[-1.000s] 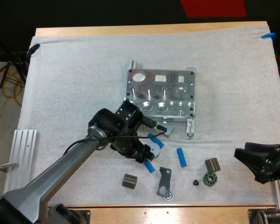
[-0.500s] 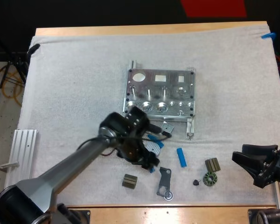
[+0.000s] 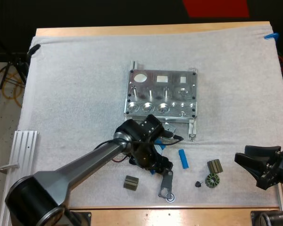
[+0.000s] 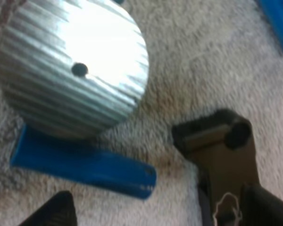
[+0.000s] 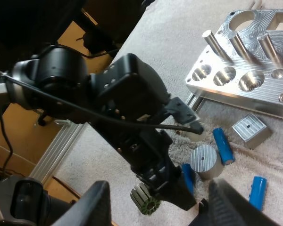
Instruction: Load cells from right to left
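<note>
Blue cell (image 3: 183, 158) lies loose on the mat (image 3: 75, 84), near the metal fixture (image 3: 162, 96). My left gripper (image 3: 158, 165) hangs low over another cell (image 4: 85, 165) that lies just beside a ribbed metal disc (image 4: 70, 66), fingers spread (touching nothing, as far as I can tell). My right gripper (image 3: 244, 162) sits half open at the mat's right edge.

High view: behind arms, faces forward and down, takes in whole mat (image 3: 75, 84), metal fixture (image 3: 161, 96). Left wrist view: very near mat, facing ribbed metal disc (image 4: 70, 70), blue cylinder (image 4: 85, 167). Right wrist view: raised, farther off; shares disc with left wrist view, fixture with high view.
</note>
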You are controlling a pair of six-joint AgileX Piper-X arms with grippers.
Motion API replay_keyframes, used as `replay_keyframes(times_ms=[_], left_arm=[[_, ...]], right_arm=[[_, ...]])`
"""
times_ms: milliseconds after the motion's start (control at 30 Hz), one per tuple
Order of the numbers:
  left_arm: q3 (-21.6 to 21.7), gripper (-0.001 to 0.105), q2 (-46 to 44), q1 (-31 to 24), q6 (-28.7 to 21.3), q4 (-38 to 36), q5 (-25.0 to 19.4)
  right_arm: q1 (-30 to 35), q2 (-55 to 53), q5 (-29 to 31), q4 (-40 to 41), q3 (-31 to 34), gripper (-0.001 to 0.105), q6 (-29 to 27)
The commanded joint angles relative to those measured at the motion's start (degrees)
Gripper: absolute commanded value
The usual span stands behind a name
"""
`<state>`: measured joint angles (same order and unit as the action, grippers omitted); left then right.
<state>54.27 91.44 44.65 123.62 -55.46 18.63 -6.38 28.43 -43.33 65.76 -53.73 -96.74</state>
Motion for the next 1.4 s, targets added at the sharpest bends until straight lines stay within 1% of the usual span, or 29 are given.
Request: replay_keyframes(times_ms=[0, 133, 200, 267, 367, 500, 633, 800, 900, 933, 967, 1000, 1067, 1167, 1233, 1367], left_arm=[[0.1, 0.068, 0.7, 0.2, 1.3, 0.7, -0.4], [0.1, 0.068, 2.5, 0.2, 1.2, 0.8, -0.5], [0.1, 0.067, 3.3, 0.2, 1.2, 1.2, -0.8], [0.1, 0.060, 4.2, 0.2, 2.2, 1.9, -1.6], [0.1, 0.051, 4.8, 0.0, 3.5, 3.6, -1.5], [0.1, 0.051, 4.8, 0.0, 4.7, 5.5, -1.5], [0.1, 0.051, 4.8, 0.0, 4.8, 5.9, -3.9], [0.1, 0.051, 4.8, 0.0, 4.7, 7.0, -4.9], [0.1, 0.051, 4.8, 0.0, 4.7, 7.9, -7.7], [0.1, 0.048, 4.8, 0.0, 4.7, 8.2, -8.3], [0.1, 0.043, 4.8, 0.0, 4.5, 8.7, -8.6], [0.1, 0.040, 4.8, 0.0, 4.4, 9.0, -8.6], [0.1, 0.023, 4.8, 0.0, 3.3, 9.3, -8.5], [0.1, 0.004, 4.6, 0.0, 1.6, 9.3, -8.3], [0.1, 0.000, 4.2, 0.0, 0.3, 9.3, -8.3], [0.1, 0.000, 2.0, 0.0, -2.3, 9.3, -9.7]], right_arm=[[0.0, 0.0, -0.2, -0.4, -0.5, 0.047, -0.8], [0.0, 0.0, -0.2, -0.4, -0.5, 0.047, -0.8], [-0.4, 0.0, -0.2, -0.4, -0.5, 0.047, -0.8], [-1.7, 0.0, -0.2, -0.4, -0.5, 0.047, -0.8], [-3.7, 0.0, -0.2, -0.4, -0.5, 0.047, -1.0], [-5.2, 0.0, 0.8, -0.4, -0.5, 0.047, -1.2], [-5.3, 0.0, 1.1, -0.4, -0.5, 0.047, -1.2], [-5.3, 0.0, 1.1, -0.4, -0.5, 0.047, -1.2], [-5.3, 0.0, 1.1, -0.4, -0.5, 0.047, -1.2], [-5.3, 0.0, 1.1, -0.4, -0.5, 0.047, -1.2], [-5.3, 0.0, 1.1, -0.4, -0.5, 0.047, -1.2], [-5.3, 0.0, 1.1, -0.4, -0.5, 0.047, -1.2], [-5.3, 0.0, 1.1, -0.4, -0.5, 0.047, -1.2], [-5.3, 0.0, 1.1, -0.4, -0.5, 0.047, -1.2], [-5.3, 0.0, 1.1, -0.4, -0.5, 0.047, -1.2], [-5.3, 0.0, 1.1, -0.4, -0.5, 0.047, -1.2]])
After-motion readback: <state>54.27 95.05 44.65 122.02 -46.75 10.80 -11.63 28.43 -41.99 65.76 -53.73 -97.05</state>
